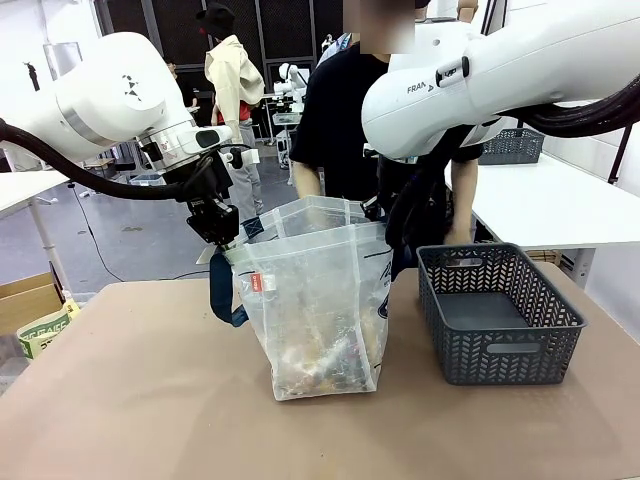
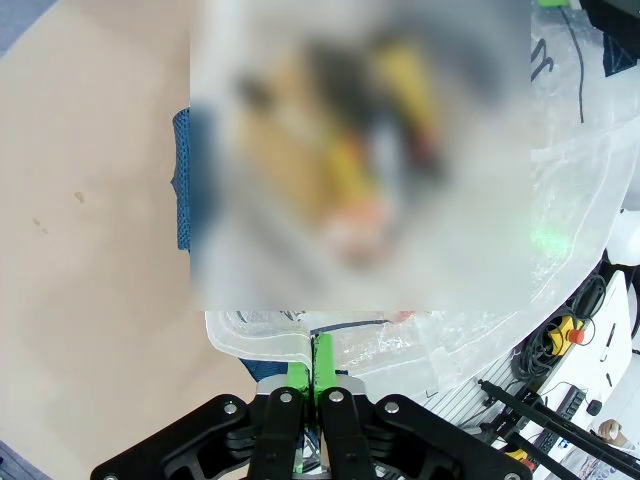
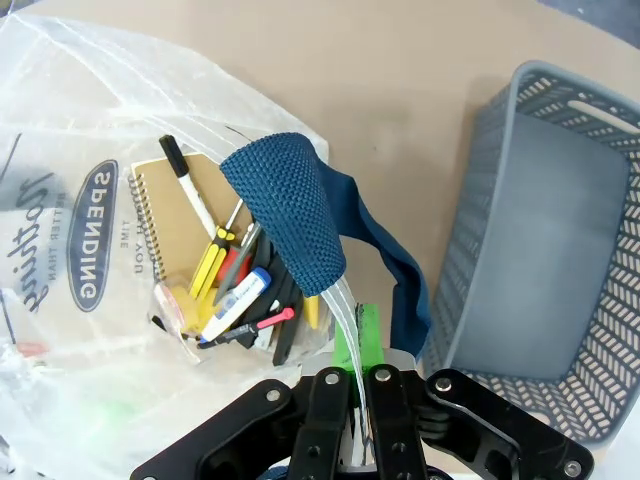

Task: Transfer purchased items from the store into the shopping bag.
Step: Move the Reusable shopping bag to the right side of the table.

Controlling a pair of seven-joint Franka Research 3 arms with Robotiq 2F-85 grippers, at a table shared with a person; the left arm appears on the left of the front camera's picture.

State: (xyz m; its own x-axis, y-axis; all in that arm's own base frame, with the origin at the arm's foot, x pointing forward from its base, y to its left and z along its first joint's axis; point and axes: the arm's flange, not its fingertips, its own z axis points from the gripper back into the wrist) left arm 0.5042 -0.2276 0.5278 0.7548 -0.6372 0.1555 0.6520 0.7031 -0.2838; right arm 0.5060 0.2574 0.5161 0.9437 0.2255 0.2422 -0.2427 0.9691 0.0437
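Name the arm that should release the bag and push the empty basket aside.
Likely right. The right gripper grips the bag beside the basket; the left gripper holds the left rim, the bag between it and the basket.

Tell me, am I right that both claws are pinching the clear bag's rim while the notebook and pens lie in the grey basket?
Not quite: the notebook and pens lie inside the clear bag, not the grey basket, as the right wrist view shows. The rest holds: left claw and right claw each pinch the bag's rim.
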